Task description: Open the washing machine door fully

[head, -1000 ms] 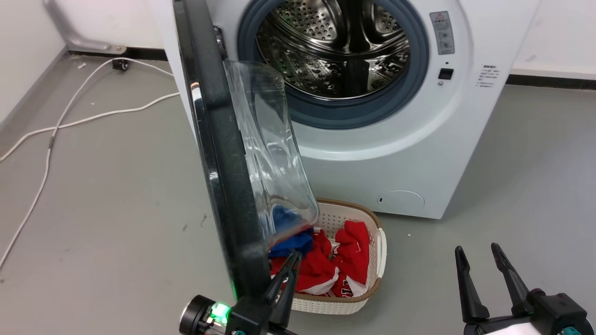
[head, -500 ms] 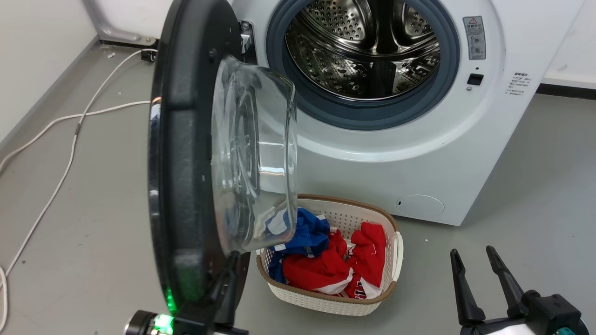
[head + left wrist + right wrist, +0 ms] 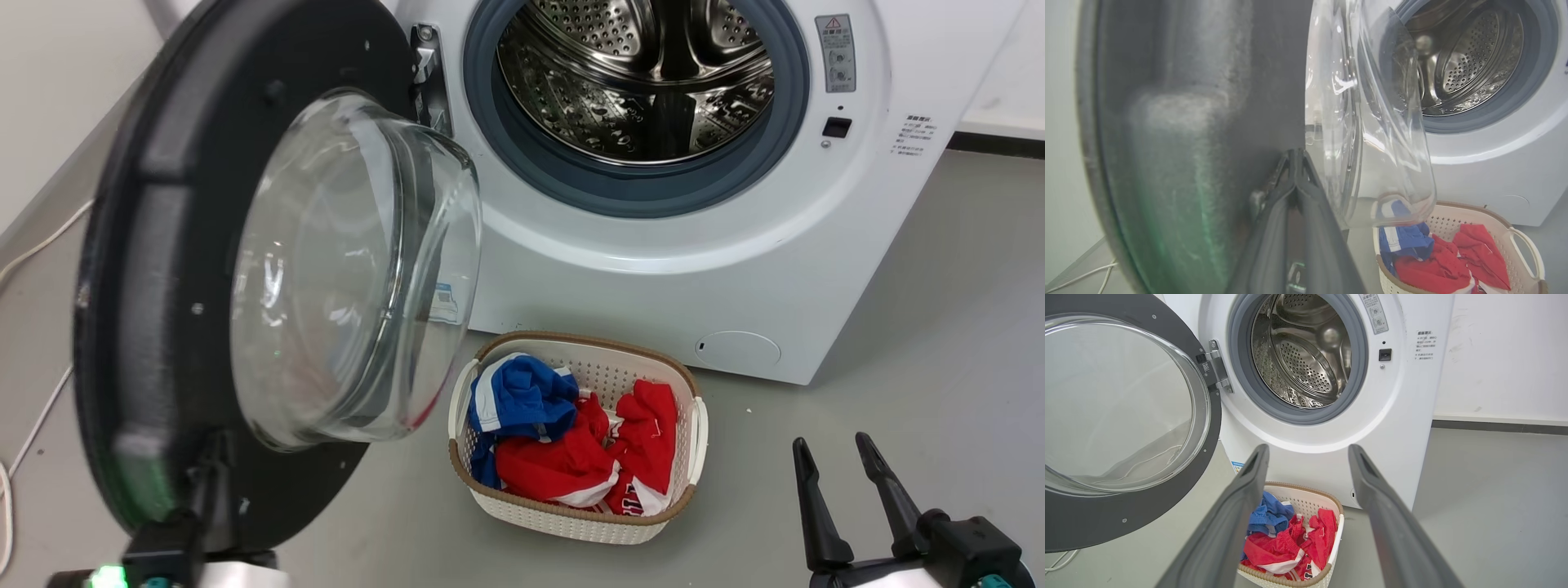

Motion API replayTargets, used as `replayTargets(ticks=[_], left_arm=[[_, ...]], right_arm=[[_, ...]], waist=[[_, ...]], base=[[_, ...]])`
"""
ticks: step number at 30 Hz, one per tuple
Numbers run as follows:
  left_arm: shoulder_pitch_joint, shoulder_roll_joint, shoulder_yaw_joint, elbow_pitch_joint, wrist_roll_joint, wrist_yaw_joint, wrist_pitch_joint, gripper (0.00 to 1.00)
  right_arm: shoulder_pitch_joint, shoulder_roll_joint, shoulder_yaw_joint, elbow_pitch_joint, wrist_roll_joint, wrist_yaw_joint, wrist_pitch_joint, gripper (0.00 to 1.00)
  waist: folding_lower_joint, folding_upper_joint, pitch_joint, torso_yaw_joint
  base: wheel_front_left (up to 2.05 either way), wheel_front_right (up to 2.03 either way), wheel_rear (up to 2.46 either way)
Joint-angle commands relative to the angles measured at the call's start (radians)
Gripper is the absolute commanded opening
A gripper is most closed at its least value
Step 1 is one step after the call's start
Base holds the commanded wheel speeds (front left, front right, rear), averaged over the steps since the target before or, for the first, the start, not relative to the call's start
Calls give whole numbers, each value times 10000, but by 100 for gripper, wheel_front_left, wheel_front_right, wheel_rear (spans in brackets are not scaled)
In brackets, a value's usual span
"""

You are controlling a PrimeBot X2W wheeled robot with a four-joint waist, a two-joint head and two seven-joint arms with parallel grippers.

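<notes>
The washing machine door [image 3: 147, 245] stands swung wide to the left of the white machine [image 3: 653, 269], its black inner face and clear glass bowl [image 3: 343, 269] turned toward me. My left gripper [image 3: 217, 445] is shut with nothing between its fingers, and they lie against the door's black inner face near its lower rim. The left wrist view has those fingers [image 3: 1295, 152] meeting at their tips against the door [image 3: 1188, 122]. My right gripper [image 3: 830, 442] hangs open over the floor at the lower right, apart from everything. Its view looks past the open gripper [image 3: 1308, 448] at the door [image 3: 1126, 522].
The steel drum [image 3: 637, 73] sits open inside its grey rubber ring. A white basket [image 3: 699, 433] of red and blue clothes stands on the grey floor just in front of the machine, below the door's swing. A white cable [image 3: 4, 510] lies on the floor at the left.
The door has swung much farther open to the left, from nearly edge-on to showing its inner face. My left gripper has moved left with it. The right gripper has stayed put.
</notes>
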Motion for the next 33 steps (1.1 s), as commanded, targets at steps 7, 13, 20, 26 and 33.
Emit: replayTargets(ticks=[7,13,20,26,33], left_arm=[[-607,366,1081,253,-171,14,-27,0],[-1195,542,1962,798,-450,-97,-22,0],[-1834,777,2969,1517,-721,-263,-17,0],[-2483,976,3545,2155,-841,-471,-17,0],[-3395,1437,4138,3177,-951,-703,-19,0]], right_arm=[[-265,32,-11,-59,-55,-2,-21,100],[-516,32,-4,-117,-188,-2,-21,100],[-787,32,-74,-187,-321,-2,-21,100],[-998,32,-155,-221,-422,-2,-21,100],[-1288,32,-158,-260,-521,-2,-21,100]], waist=[[0,0,311,-35],[0,0,756,-131],[0,0,1294,-263],[0,0,1709,-272],[0,0,2116,-309]], base=[[0,0,0],[0,0,0],[0,0,0],[0,0,0],[0,0,0]])
